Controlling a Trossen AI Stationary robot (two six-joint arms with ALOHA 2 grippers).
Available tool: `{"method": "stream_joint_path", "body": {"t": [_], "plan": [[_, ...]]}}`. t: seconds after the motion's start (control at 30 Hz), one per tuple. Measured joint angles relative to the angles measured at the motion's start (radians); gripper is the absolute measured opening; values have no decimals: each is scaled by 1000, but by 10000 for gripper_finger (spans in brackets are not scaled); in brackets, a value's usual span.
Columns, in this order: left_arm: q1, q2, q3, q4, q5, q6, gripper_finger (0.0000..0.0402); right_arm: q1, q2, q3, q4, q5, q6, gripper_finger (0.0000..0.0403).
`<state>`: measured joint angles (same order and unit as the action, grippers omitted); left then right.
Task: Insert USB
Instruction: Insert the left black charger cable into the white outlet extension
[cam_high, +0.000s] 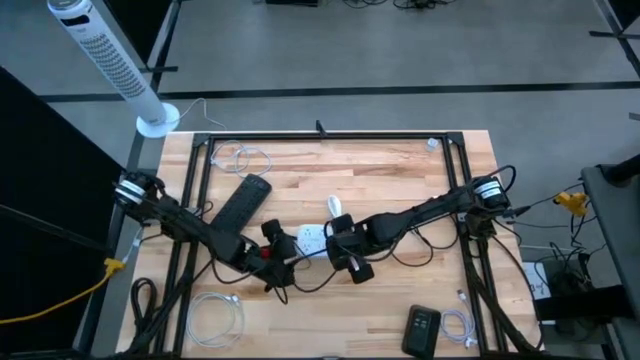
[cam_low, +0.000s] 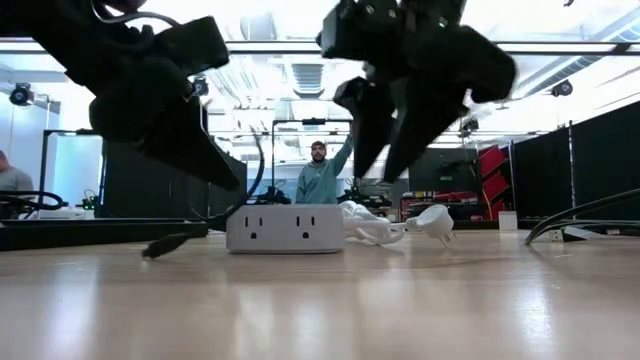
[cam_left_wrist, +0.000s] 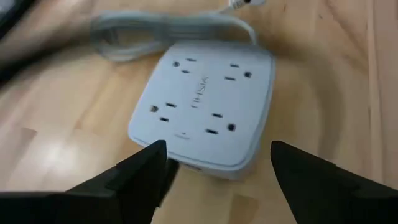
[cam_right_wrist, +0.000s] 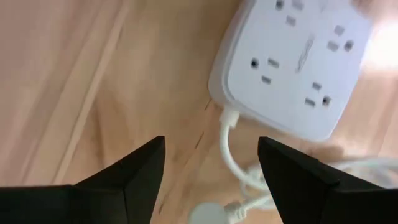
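Two released claws, left claw (cam_left_wrist: 214, 163) and right claw (cam_right_wrist: 211, 160), flank one power strip (cam_left_wrist: 202, 106).

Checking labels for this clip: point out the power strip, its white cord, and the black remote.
power strip (cam_left_wrist: 202, 112), left wrist view, top face
white cord (cam_right_wrist: 229, 152), right wrist view, the stretch leaving the strip
black remote (cam_high: 241, 205), high view, body middle

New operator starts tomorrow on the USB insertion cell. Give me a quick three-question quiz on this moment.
1. True or false: the left tool is shut on a cable.
2. What white device lies on the table between both tools?
3. The white cable in the right wrist view is: A plugged into the device's side, B held by the right tool, C absent.

Key: 1 false, open and empty. 2 power strip. 3 A.
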<state>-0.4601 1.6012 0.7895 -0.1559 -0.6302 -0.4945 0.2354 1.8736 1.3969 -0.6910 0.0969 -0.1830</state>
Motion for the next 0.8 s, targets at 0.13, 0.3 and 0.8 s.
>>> {"method": "stream_joint_path", "body": {"t": [0.13, 0.3, 0.8], "plan": [[-4, 19, 0, 82, 220, -4, 277, -3, 0, 1, 74, -23, 56, 249], [-5, 30, 0, 155, 466, -21, 276, -4, 0, 1, 101, -100, 98, 254], [-116, -18, -6, 205, 643, 51, 276, 8, 0, -1, 105, -236, 251, 230]]}}
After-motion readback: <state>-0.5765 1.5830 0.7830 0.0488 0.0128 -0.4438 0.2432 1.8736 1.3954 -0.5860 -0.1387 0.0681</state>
